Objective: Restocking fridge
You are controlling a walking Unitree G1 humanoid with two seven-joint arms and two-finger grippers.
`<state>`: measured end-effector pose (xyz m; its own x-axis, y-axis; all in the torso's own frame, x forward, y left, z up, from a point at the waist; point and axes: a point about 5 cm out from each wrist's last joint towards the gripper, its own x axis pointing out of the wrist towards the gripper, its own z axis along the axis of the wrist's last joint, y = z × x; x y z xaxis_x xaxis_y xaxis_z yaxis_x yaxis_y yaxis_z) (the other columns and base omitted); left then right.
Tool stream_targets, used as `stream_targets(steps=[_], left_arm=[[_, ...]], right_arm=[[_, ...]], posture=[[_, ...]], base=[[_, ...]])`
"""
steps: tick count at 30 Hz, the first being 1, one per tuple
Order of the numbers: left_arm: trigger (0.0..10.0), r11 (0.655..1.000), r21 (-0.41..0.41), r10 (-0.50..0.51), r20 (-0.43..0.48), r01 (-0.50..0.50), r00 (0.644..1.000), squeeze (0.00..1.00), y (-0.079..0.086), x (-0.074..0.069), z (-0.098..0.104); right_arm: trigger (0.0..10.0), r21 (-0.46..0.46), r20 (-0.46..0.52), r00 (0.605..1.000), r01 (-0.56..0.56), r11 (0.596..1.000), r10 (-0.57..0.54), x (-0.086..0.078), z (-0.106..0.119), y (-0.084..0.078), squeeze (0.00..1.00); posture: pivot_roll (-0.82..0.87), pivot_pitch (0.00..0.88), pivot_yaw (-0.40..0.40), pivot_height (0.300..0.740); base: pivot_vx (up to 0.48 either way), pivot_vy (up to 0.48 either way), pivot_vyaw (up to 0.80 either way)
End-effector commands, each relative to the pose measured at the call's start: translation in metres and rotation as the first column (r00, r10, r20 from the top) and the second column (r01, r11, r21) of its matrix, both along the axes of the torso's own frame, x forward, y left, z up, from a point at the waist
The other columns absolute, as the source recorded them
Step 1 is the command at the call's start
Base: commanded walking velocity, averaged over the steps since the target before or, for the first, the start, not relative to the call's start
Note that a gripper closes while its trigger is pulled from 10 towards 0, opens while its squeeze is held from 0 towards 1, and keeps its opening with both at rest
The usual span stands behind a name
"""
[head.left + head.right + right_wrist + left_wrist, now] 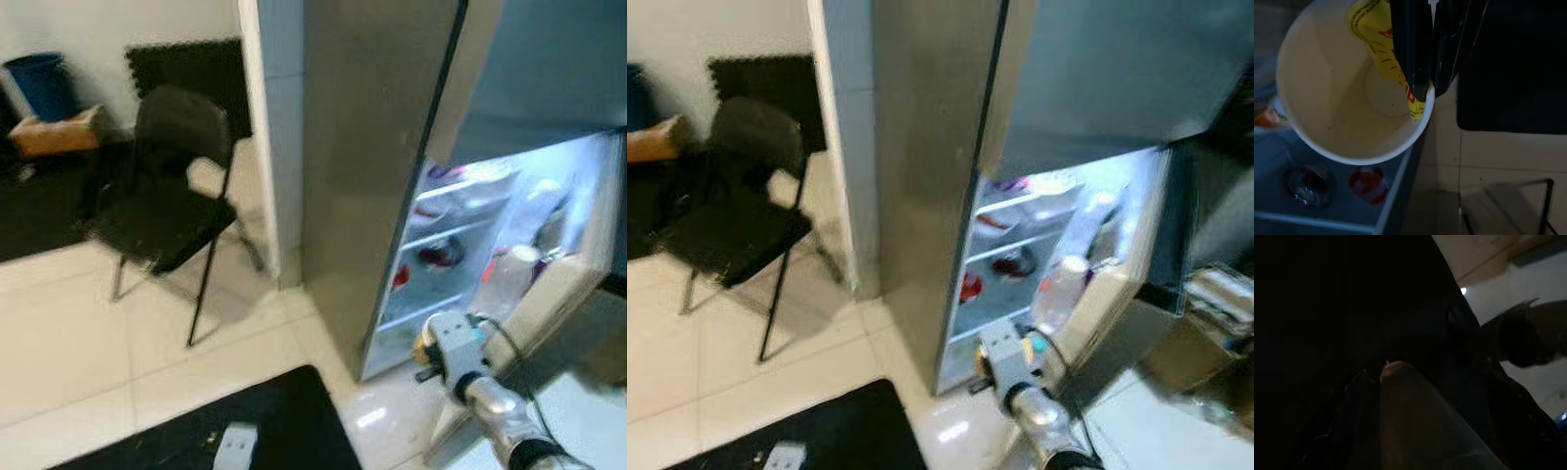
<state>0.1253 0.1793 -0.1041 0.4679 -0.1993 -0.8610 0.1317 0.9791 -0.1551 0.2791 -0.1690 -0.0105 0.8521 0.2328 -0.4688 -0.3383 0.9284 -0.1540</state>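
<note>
The grey fridge [372, 196] stands with its lower door [554, 294] swung open, the lit shelves holding red packs [441, 257] and other food. My right gripper [1425, 90] is shut on the rim of a white paper cup [1347, 103] with a yellow peeled-back lid, one finger inside and one outside. The cup [423, 346] hangs low at the fridge's opening, above a shelf with a red lid [1367, 185]. The left wrist view is very dark; a pale translucent shape [1415, 421] lies close to the camera.
A black folding chair [171, 196] stands left of the fridge on the tiled floor. A black mat [265, 421] lies near my feet, below my left gripper. A blue bin [41, 83] and a cardboard box [59, 132] sit by the far wall. Bottles [509, 274] fill the door rack.
</note>
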Motion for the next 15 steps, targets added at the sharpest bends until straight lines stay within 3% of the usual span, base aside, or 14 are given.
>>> stream_targets(steps=[1,11,15], left_arm=[[10.0,1.000,0.002,-0.017,0.006,0.017,1.000,0.00,-0.002,0.003,0.001],[10.0,0.999,0.006,-0.034,0.009,0.034,0.999,0.00,-0.002,0.004,0.001],[10.0,0.999,0.007,-0.043,0.011,0.043,0.999,0.00,-0.003,0.005,0.001]], right_arm=[[10.0,-0.031,-0.017,0.999,0.041,0.999,-0.041,-0.004,-0.003,-0.012,0.00],[10.0,-0.106,0.010,0.989,0.150,0.983,-0.150,-0.003,0.000,-0.035,0.00],[10.0,-0.084,-0.030,0.992,0.123,0.989,-0.126,-0.005,-0.003,-0.034,0.00]], posture=[[-0.01,0.000,-0.006,0.740],[-0.01,0.000,-0.002,0.740],[-0.01,0.000,-0.001,0.740]], base=[[0.000,0.000,-0.80],[0.000,0.000,-0.80],[0.000,0.000,-0.80]])
